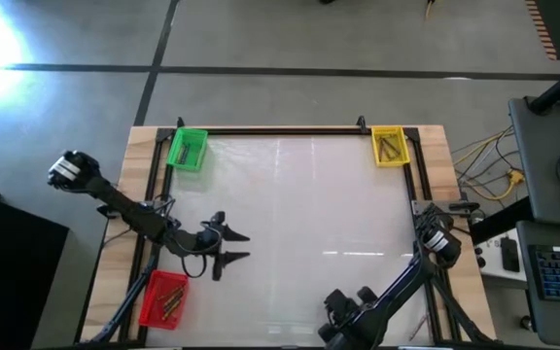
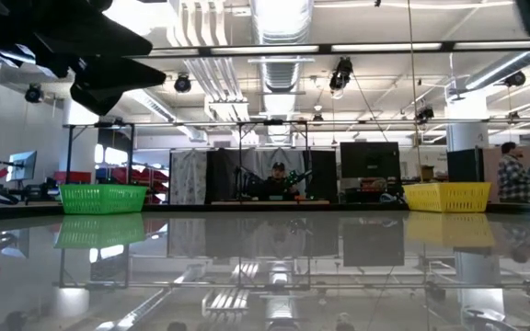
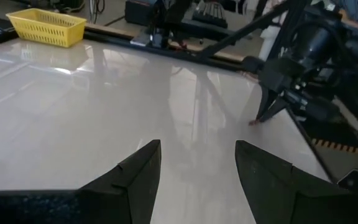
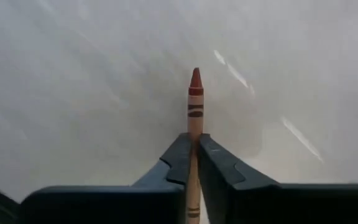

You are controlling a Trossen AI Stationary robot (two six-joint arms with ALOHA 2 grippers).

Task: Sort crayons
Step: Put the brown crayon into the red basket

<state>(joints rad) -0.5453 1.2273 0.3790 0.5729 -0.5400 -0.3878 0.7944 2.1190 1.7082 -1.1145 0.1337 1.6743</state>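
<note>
While your right gripper is clenched on a red crayon, the tip pokes out past the fingers; dark bands ring its paper wrapper, but you cannot read any writing there. That gripper sits near the table's 5 o'clock edge in the high view. Your left gripper hovers at about 8 o'clock with its fingers spread apart, holding nothing. More crayons lie in the red bin at 7 o'clock, the green bin at 11 and the yellow bin at 1. You work on a glossy white table with a wooden border, reflecting ceiling lights. Beyond it you see a workshop hall with ducts overhead and people standing far off.
</note>
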